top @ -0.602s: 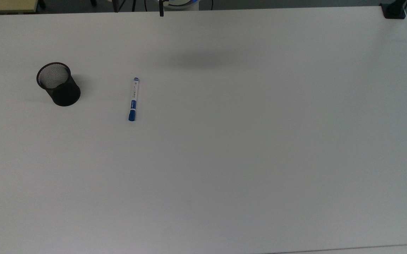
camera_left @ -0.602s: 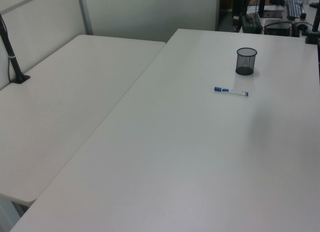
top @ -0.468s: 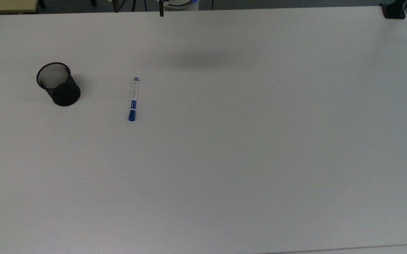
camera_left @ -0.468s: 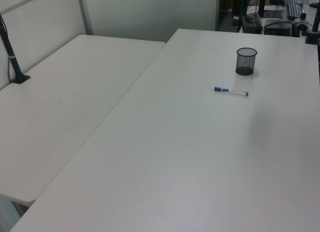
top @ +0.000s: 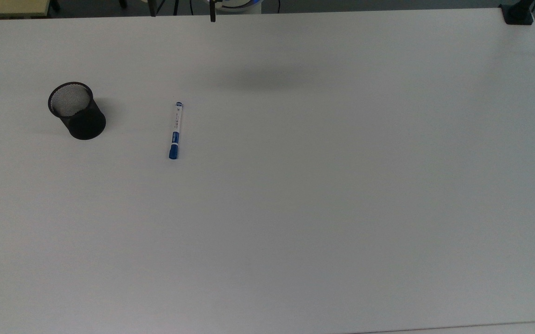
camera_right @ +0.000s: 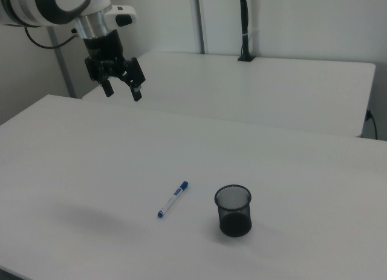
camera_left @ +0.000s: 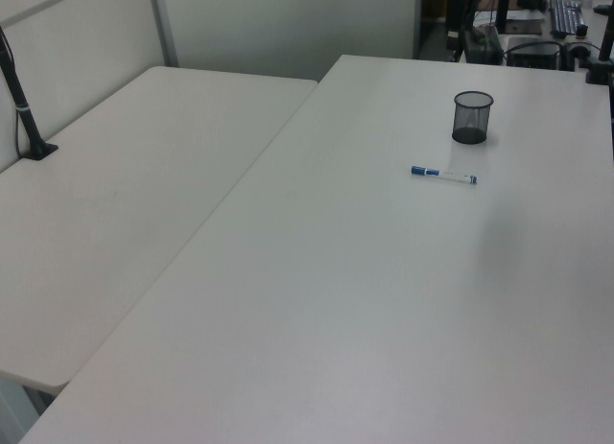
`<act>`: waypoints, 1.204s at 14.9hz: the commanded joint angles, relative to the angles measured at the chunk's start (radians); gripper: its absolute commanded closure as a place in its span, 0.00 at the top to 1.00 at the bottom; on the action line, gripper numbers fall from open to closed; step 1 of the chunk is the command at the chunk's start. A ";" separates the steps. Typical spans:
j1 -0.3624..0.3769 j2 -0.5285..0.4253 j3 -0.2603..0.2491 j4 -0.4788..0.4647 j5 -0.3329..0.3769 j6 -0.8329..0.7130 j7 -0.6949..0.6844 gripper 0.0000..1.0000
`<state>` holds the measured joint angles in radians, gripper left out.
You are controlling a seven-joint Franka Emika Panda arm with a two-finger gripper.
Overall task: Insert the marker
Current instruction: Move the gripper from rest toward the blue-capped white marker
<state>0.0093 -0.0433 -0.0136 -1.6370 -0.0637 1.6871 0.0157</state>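
The marker [top: 175, 131] lies flat on the white table [top: 323, 195], white with a blue cap at its near end in the top view; it also shows as marker [camera_left: 444, 175] and marker [camera_right: 173, 199]. A black mesh cup [top: 77, 111] stands upright to the top view's left of it, seen again as cup [camera_left: 471, 117] and cup [camera_right: 233, 210]. In the right view my gripper [camera_right: 123, 92] hangs high above the table at the upper left, far from the marker, open with nothing between its fingers.
A second white table [camera_left: 115, 195] adjoins on the left view's left, with a black clamp post [camera_left: 24, 118] on it. A black clamp [top: 518, 14] sits at the top view's far right corner. A dim shadow [top: 267, 79] lies on the table.
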 commanded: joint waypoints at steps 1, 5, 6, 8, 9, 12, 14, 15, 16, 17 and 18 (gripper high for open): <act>0.014 -0.015 -0.005 -0.017 -0.004 -0.007 0.018 1.00; 0.014 -0.015 -0.005 -0.017 -0.002 -0.006 0.018 1.00; 0.014 -0.015 -0.005 -0.017 -0.002 -0.006 0.018 1.00; 0.014 -0.012 -0.005 -0.017 -0.002 -0.006 0.018 1.00; 0.014 -0.013 -0.005 -0.017 -0.002 -0.006 0.018 1.00; 0.014 -0.013 -0.005 -0.017 -0.002 -0.006 0.017 1.00; 0.008 -0.017 -0.006 -0.017 -0.002 -0.009 0.001 1.00; 0.006 -0.020 -0.008 -0.017 -0.004 -0.010 -0.011 1.00; 0.005 -0.021 -0.008 -0.017 -0.004 -0.015 -0.029 1.00; 0.003 -0.021 -0.008 -0.017 -0.005 -0.020 -0.054 1.00; 0.003 -0.021 -0.009 -0.020 -0.014 -0.023 -0.078 1.00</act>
<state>0.0090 -0.0436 -0.0139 -1.6380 -0.0637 1.6861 0.0022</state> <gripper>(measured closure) 0.000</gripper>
